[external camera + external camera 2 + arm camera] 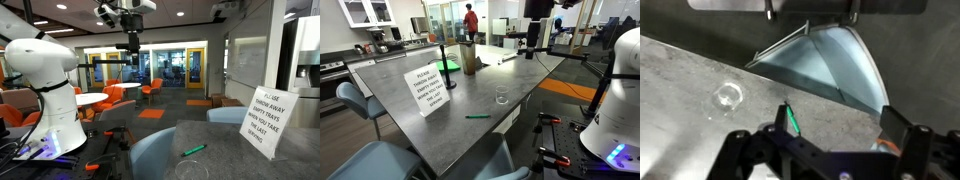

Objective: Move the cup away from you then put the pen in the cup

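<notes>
The clear cup [501, 97] stands upright on the grey table [430, 125], near the edge by the robot. In the wrist view the cup [728, 96] is at the left. The green pen [477, 116] lies flat on the table a little in front of the cup. It also shows in an exterior view [193, 150] and in the wrist view [792, 120] next to one finger. My gripper [837, 118] is open and empty, high above the table in both exterior views [131, 45] [532, 40].
A white paper sign [430, 88] stands on the table, also in an exterior view [262, 120]. A brown container [469, 58] and a black stand [445, 62] are farther back. A blue-grey chair [830, 60] stands at the table's edge.
</notes>
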Motion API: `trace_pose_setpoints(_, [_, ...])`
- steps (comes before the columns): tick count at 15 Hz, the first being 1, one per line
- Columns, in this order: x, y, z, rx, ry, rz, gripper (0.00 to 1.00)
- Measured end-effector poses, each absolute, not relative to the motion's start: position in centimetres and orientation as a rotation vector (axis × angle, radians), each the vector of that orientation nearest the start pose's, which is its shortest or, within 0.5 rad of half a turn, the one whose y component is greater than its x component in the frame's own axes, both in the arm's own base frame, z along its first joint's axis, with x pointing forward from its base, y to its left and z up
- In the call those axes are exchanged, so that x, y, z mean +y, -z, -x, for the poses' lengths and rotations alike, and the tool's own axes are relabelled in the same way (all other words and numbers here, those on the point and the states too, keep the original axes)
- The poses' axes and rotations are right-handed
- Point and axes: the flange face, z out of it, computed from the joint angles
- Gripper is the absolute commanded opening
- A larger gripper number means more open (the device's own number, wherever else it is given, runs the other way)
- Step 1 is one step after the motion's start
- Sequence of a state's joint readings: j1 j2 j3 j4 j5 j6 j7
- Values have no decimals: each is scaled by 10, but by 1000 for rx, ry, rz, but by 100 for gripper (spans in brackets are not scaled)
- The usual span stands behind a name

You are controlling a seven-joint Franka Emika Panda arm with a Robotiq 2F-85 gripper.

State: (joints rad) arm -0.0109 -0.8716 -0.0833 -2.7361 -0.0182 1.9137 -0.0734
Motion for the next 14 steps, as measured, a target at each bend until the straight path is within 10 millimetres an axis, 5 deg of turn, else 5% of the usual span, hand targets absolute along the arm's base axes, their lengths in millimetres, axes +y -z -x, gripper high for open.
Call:
trace_pose_setpoints(6, [-83, -464, -377, 156, 189, 3094, 100])
trace_pose_setpoints(10, [-148, -410, -420, 364, 129, 3100, 100])
trace_pose_setpoints(14, [-183, -347, -451, 486, 155, 3107, 100])
